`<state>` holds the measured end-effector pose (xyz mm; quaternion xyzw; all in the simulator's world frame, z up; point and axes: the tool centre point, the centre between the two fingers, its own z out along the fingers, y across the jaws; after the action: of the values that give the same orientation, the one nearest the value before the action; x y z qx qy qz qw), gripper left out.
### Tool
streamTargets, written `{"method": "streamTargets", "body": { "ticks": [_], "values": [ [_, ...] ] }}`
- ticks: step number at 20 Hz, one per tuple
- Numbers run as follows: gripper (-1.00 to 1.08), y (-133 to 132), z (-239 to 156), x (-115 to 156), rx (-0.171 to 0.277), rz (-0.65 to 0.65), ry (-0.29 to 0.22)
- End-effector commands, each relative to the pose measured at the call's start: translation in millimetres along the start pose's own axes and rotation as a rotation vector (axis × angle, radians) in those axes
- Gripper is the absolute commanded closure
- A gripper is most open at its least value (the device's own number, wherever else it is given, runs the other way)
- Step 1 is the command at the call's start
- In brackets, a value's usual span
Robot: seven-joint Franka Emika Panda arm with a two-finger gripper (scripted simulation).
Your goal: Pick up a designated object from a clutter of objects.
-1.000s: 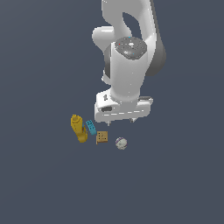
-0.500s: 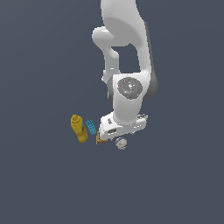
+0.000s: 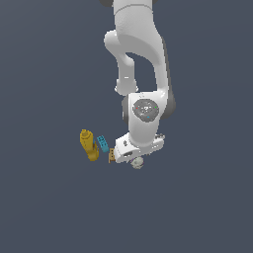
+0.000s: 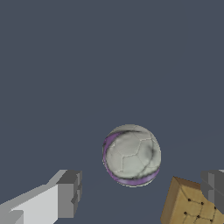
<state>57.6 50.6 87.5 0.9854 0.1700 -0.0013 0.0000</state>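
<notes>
The grey-white ball [image 4: 131, 155] lies on the dark floor. In the exterior view the ball [image 3: 138, 163] peeks out just under my hand. My gripper [image 4: 142, 190] is open, and the ball lies in line with the gap between the two fingers [image 4: 68, 193], touching neither. In the exterior view the gripper [image 3: 135, 158] sits low over the ball. The tan dotted cube [image 4: 192, 205] lies close beside the ball, near one finger; the hand half hides the cube [image 3: 112, 155] in the exterior view.
A blue studded brick [image 3: 103, 144] and a yellow bottle-like shape [image 3: 89, 145] lie towards the exterior view's left of the cube. Plain dark floor lies all around the cluster.
The arm has come down and its hand has dropped from well above the objects to just over the ball, now covering part of the tan cube in the exterior view.
</notes>
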Motion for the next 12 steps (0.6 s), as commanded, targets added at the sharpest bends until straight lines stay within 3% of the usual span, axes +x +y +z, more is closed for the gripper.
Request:
{"method": "streamTargets", "body": {
  "ticks": [1,12],
  "values": [
    [-0.92,0,0,0,0.000,0.000,0.001],
    [-0.92,0,41,-1,0.000,-0.003,0.002]
  ]
}}
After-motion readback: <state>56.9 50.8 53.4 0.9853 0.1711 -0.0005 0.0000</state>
